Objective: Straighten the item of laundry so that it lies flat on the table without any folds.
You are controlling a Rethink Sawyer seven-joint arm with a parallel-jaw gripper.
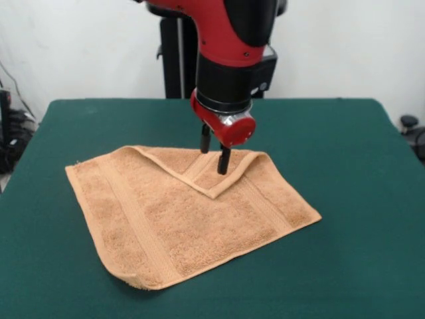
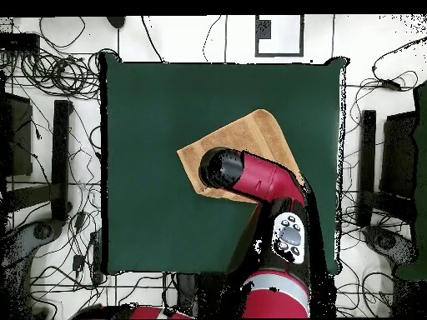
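Nearest the front camera is the bare front strip of one green table (image 1: pixel 372 266), and on it lies one tan-orange towel (image 1: pixel 166 226), spread a little left of the table's middle. Its near corner curls up slightly off the cloth. Most of the towel lies flat, with one woven stripe running along its left side and another toward its right edge. Farther back, the far corner is folded over toward the front, making one triangular flap (image 1: pixel 212 174) whose tip points at the camera. One gripper (image 1: pixel 214 156) stands directly over that flap, its two dark fingers (image 1: pixel 224 161) pointing down with a small gap between them and nothing clamped; whether the tips touch the flap cannot be told. Behind and above it rises the single red and black arm (image 1: pixel 229 40). From overhead, the arm (image 2: pixel 267 179) covers part of the towel (image 2: pixel 250 137).
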